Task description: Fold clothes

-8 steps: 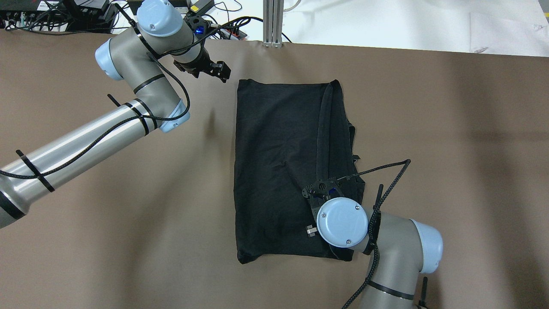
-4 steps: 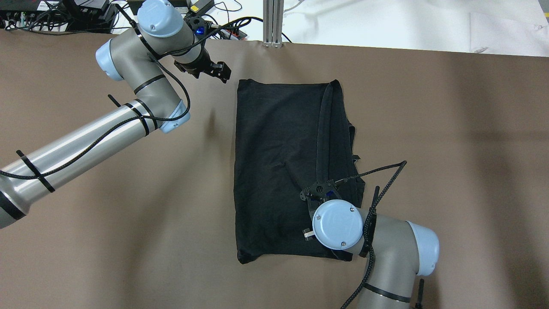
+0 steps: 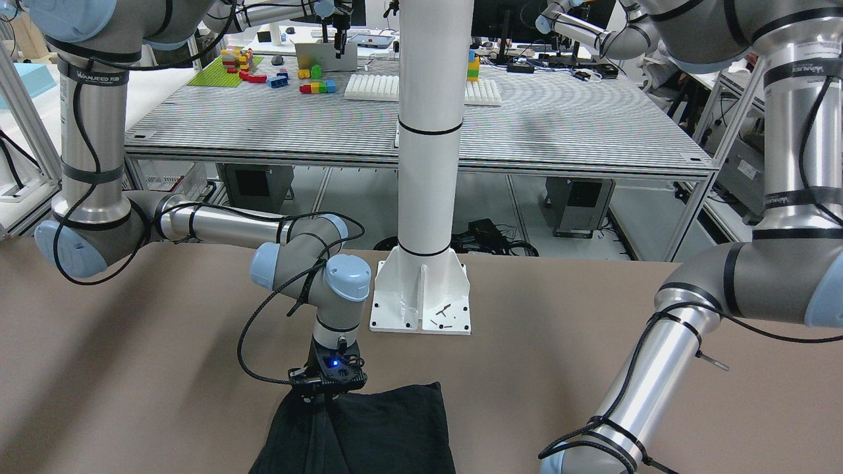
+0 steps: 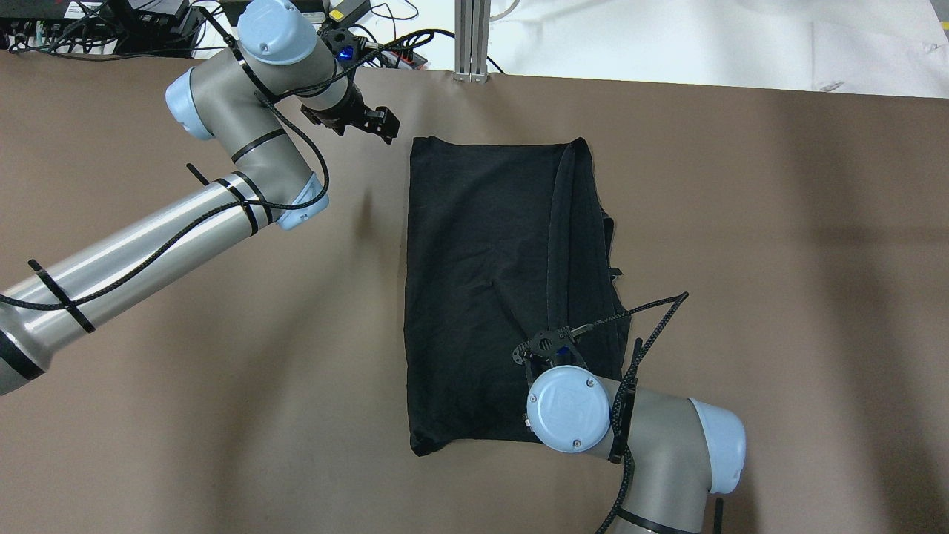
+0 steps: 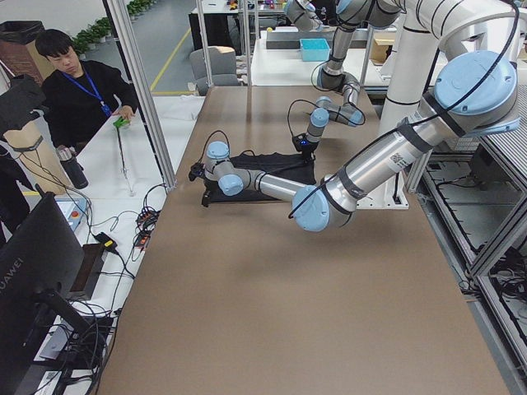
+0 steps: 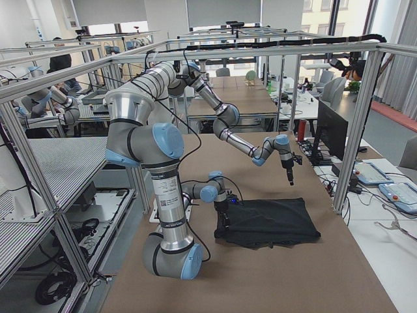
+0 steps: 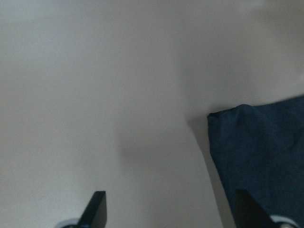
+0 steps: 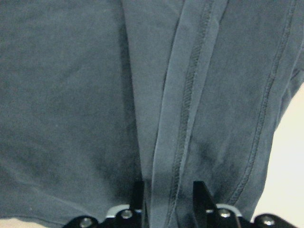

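The clothes (image 4: pixel 482 297) are one black garment lying as a folded rectangle in the middle of the brown table (image 4: pixel 222 356). A hemmed band (image 8: pixel 183 95) runs lengthwise down its right part. My right gripper (image 8: pixel 168 202) is over the garment's near right area, narrowed on that band, which passes between its fingers (image 8: pixel 199 197). From overhead its wrist hides the fingers. My left gripper (image 4: pixel 383 123) hovers open just off the garment's far left corner (image 7: pixel 247 142), with nothing between its fingers (image 7: pixel 97 209).
The white robot base (image 3: pixel 421 296) stands at the near table edge. Cables and electronics (image 4: pixel 111 26) lie past the far left edge, with an aluminium post (image 4: pixel 472 37) at the far middle. A person (image 5: pixel 78 90) sits beyond the table's far side.
My right wrist has slid toward the near edge and slightly left along the hem. The garment has barely shifted. The left arm has not moved.
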Robot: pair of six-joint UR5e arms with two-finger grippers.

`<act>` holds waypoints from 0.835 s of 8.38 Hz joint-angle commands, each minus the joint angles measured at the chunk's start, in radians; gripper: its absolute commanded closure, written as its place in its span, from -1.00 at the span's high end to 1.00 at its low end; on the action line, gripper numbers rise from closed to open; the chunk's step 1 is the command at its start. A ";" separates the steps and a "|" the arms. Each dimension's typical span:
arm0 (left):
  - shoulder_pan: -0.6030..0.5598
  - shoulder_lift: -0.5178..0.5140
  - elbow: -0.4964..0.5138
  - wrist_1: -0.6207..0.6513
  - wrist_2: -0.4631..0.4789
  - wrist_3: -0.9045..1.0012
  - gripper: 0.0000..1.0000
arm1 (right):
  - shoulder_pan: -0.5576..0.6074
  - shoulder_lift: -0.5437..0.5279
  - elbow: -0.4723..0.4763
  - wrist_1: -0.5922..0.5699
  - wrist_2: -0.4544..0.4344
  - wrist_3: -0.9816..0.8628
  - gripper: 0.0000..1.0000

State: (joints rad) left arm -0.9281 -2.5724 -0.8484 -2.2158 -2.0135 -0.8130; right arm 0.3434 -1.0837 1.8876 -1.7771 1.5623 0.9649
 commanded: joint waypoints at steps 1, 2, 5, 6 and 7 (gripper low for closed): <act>0.000 0.001 0.000 -0.001 -0.001 0.000 0.89 | -0.010 -0.001 0.002 -0.004 -0.019 0.000 -0.25; 0.000 0.001 0.000 -0.001 0.001 0.000 0.89 | -0.012 -0.001 0.002 -0.004 -0.019 0.000 -0.49; 0.000 0.001 0.000 -0.001 0.001 0.000 0.89 | -0.011 -0.001 0.008 -0.004 -0.019 -0.002 -0.74; 0.000 0.001 -0.001 -0.001 0.001 0.000 0.89 | -0.011 -0.002 0.014 -0.004 -0.019 -0.002 -0.74; 0.000 0.001 -0.001 -0.001 0.001 0.000 0.89 | -0.011 -0.004 0.014 -0.004 -0.021 -0.002 -0.80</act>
State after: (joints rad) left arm -0.9281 -2.5710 -0.8487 -2.2166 -2.0129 -0.8130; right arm 0.3324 -1.0852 1.8982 -1.7810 1.5432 0.9635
